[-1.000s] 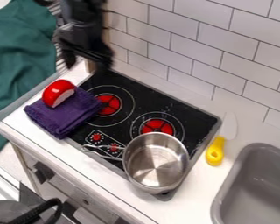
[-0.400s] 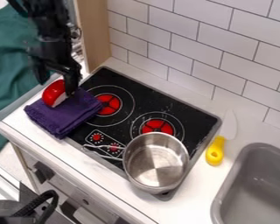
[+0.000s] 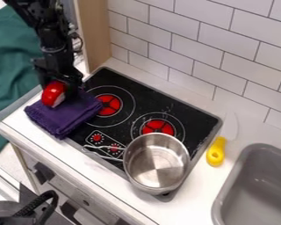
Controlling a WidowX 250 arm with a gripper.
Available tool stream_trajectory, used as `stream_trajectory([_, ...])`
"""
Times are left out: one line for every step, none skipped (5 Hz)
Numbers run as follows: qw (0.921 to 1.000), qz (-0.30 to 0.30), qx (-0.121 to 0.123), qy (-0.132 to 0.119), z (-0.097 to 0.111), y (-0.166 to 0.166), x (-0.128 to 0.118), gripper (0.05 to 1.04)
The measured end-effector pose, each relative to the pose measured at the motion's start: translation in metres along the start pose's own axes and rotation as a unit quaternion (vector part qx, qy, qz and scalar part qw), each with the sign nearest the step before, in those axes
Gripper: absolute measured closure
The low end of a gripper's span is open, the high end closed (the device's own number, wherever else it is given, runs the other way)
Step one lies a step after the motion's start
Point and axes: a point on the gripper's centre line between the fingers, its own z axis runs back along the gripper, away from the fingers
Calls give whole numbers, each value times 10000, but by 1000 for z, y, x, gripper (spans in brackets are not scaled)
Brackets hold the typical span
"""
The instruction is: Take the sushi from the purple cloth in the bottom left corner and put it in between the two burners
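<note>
The black gripper (image 3: 59, 86) hangs at the upper left, low over the purple cloth, with its fingers on either side of the red and white sushi (image 3: 53, 93); whether they press on it I cannot tell. The sushi rests on the back left part of the folded purple cloth (image 3: 64, 115), which overlaps the stove's left edge. Two red burners are on the black stovetop, the left burner (image 3: 109, 104) near the cloth and the right burner (image 3: 158, 127) behind the pot.
A steel pot (image 3: 156, 163) covers the stove's front right part, its handle pointing left. A knife with a yellow handle (image 3: 216, 151) lies right of the stove, beside the grey sink (image 3: 229, 193). A wooden panel (image 3: 93, 33) and tiled wall (image 3: 184, 48) stand behind.
The gripper has come down from the top edge to the sushi, its fingers lower around it than before. The sushi looks slightly turned; cloth and pot have stayed put.
</note>
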Motion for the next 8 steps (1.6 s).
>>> stream_trajectory([9999, -18, 98, 61, 4, 1, -1, 550])
stream_trajectory([9992, -64, 367, -144, 29, -4, 6, 552])
stream_trajectory([9971, -243, 659, -290, 53, -27, 16, 553])
stream_trajectory([9942, -572, 753, -513, 70, -71, 30, 553])
stream_trajectory([9910, -942, 594, -742, 76, -119, 42, 553])
stream_trajectory([9920, -1058, 376, -579, 58, -157, 42, 554])
stream_trajectory([9958, -823, 136, -375, 37, -167, 48, 554])
stream_trajectory([9972, -717, -77, -207, 12, -163, 53, 554])
